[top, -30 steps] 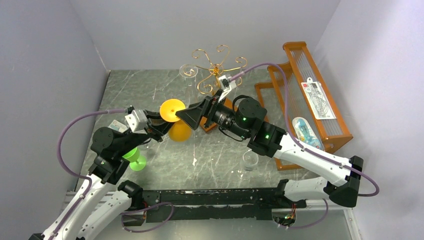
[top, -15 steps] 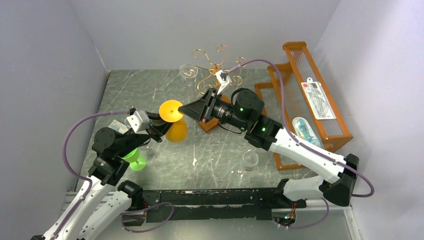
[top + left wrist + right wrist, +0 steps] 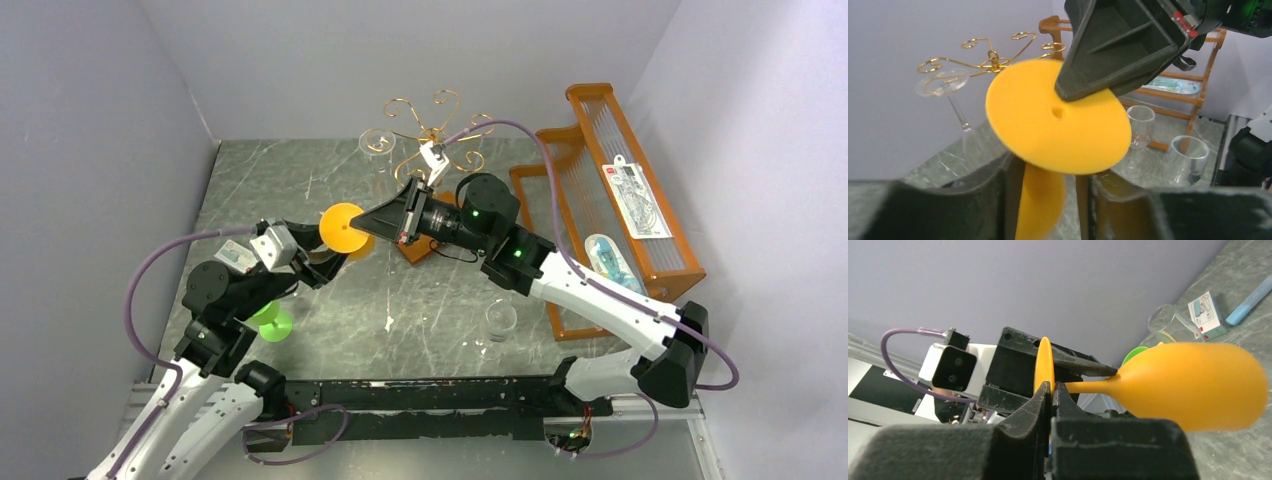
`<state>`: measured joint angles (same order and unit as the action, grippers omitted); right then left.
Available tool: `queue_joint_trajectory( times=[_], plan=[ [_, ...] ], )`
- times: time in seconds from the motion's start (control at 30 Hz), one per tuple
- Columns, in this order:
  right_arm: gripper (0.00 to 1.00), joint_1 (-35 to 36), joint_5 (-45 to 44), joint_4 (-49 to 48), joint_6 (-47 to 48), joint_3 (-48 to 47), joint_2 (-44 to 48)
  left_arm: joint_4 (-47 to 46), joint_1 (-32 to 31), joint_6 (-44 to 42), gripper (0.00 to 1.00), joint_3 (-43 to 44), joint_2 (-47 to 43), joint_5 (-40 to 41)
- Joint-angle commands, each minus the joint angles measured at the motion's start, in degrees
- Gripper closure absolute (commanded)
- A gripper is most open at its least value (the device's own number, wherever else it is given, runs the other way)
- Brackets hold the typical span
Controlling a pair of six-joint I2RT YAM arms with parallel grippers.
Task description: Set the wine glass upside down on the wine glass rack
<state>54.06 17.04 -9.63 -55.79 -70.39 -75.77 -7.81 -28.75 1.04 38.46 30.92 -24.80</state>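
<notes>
One thin pinch: right gripper (image 3: 1052,390) clamps the glass (image 3: 1048,125) by its foot (image 3: 1044,365), left gripper (image 3: 1050,175) slack around the stem (image 3: 1088,386); the glass may swing loose.

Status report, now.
Right claw shut on orange wine glass, at foot. Left claw open around stem. Glass aloft, not yet on wine glass rack. Clear glass hangs on one arm.

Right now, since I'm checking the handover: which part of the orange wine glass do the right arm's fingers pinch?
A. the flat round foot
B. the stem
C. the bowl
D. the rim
A: in the right wrist view the right fingers are shut on the edge of the wine glass foot.
</notes>
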Motion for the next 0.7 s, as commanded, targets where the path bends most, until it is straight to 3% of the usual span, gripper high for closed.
queue_joint_trajectory(
  times=[0.0,0.07,0.17,0.3,0.67],
  plan=[
    [1.0,-0.8,-4.0,3.9,3.8,2.2,2.5,-1.6,-0.3,4.2,0.45,-0.4,-1.8,-0.2],
    [1.0,-1.7,-5.6,6.1,4.4,2.3,3.6,0.2,-0.2,6.0,0.32,-0.3,-2.1,0.1],
    [1.0,-3.1,-7.3,11.2,6.1,1.8,4.7,3.5,-0.2,7.7,0.24,0.9,-2.0,-1.2],
    [1.0,-5.4,-7.9,16.0,6.3,2.9,6.6,6.3,-0.3,8.8,0.22,2.4,-1.7,-1.8],
    [1.0,-12.3,-16.8,20.7,8.6,1.0,7.9,5.1,-0.2,18.0,0.21,4.9,0.0,8.6]
  ],
)
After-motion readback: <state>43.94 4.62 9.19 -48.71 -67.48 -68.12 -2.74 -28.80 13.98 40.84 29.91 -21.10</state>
